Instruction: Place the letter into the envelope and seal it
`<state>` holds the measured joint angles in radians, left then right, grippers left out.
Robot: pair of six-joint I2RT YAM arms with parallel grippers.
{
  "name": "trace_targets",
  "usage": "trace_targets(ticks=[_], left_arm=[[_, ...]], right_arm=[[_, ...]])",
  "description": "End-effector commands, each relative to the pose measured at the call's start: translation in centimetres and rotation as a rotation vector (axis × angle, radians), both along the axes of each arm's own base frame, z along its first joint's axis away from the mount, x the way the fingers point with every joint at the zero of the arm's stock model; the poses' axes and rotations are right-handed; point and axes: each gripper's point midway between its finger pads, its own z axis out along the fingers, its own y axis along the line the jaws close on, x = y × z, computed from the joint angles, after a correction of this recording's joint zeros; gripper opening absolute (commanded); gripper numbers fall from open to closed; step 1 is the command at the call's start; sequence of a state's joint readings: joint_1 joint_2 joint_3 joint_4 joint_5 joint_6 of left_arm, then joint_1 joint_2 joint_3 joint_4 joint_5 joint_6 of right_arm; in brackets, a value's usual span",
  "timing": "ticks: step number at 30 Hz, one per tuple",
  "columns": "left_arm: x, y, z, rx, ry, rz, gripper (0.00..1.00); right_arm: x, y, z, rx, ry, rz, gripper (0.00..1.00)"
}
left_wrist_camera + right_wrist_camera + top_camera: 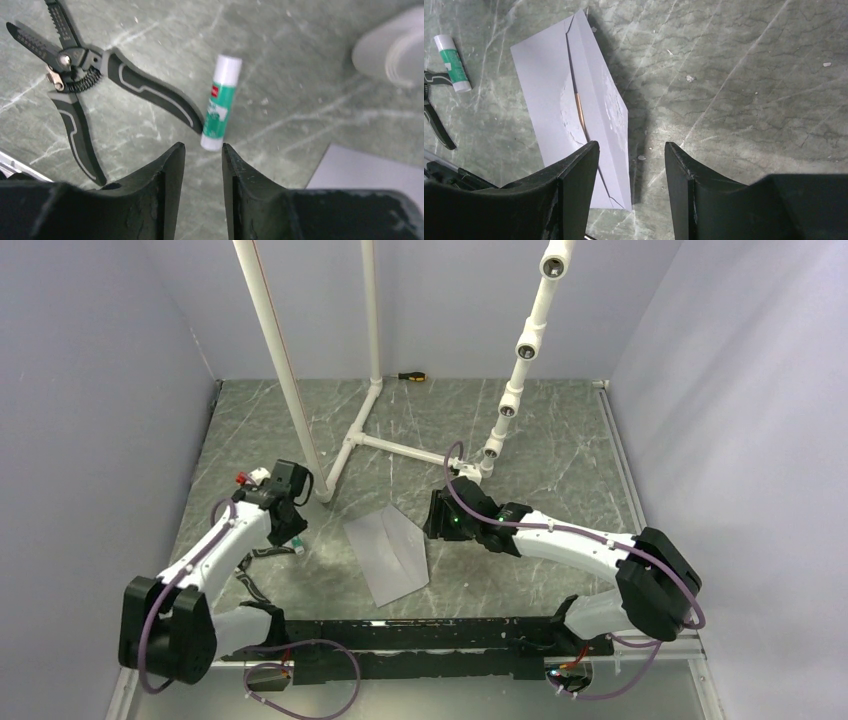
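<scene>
**STATUS: LETTER IN ENVELOPE; BOTH GRIPPERS EMPTY**

The envelope [388,558] lies flat on the green marbled table [580,470], between the two arms; its grey paper is creased along the central seam. The letter [579,112] shows only as a narrow tan strip in that seam; the rest is covered by the envelope.

Right gripper [631,156]: jaws parted, nothing between them. It is positioned at the envelope's long edge; one finger [574,175] overlaps the envelope in the wrist view; contact cannot be determined.

Left gripper [203,156]: jaws separated by a narrow gap, nothing grasped; positioned to the left of the envelope, apart from it.

A green-and-white glue stick [220,102] lies on the table just beyond the left fingertips; wire-stripper pliers [75,85] lie beside it, one handle end at the stick's side. A screwdriver [412,375] lies at the far edge; a white pipe frame [371,310] stands on the table.
</scene>
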<state>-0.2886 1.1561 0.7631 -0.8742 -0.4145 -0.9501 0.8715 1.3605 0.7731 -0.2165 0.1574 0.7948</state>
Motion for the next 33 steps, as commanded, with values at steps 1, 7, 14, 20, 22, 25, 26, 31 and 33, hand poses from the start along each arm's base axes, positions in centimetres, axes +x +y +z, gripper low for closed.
trace_targets(ticks=[1,7,14,20,22,25,26,31,33], left_arm=[[2.5,1.2,-1.1,-0.025,-0.020,0.022,0.38],[3.2,1.3,-2.8,-0.083,0.013,0.031,0.42],[3.8,0.8,-3.9,-0.137,0.017,0.020,0.47],[3.4,0.7,-5.4,-0.148,0.068,0.042,0.37],[3.4,0.7,-5.7,-0.149,0.074,0.041,0.36],[3.3,0.6,-6.0,-0.152,0.090,0.036,0.34],[3.2,0.5,-6.2,-0.154,0.095,0.035,0.33],[3.0,-0.1,-4.2,-0.186,0.048,0.013,0.05],[2.8,-0.8,-1.9,-0.227,-0.030,-0.020,0.03]], right_arm=[[0.2,0.5,0.3,0.016,-0.020,0.020,0.55],[0.9,0.0,1.0,-0.013,-0.053,0.025,0.54],[1.2,-0.8,0.8,-0.017,-0.052,0.013,0.54],[1.5,-0.7,0.9,-0.007,-0.060,0.020,0.54],[1.7,-0.6,1.4,0.001,-0.081,0.026,0.54],[2.0,-0.6,1.7,0.003,-0.099,0.029,0.54],[2.1,-0.6,1.7,0.004,-0.102,0.029,0.54],[2.8,-0.4,2.7,0.008,-0.137,0.038,0.54],[3.0,-0.1,3.3,0.017,-0.158,0.052,0.54]])
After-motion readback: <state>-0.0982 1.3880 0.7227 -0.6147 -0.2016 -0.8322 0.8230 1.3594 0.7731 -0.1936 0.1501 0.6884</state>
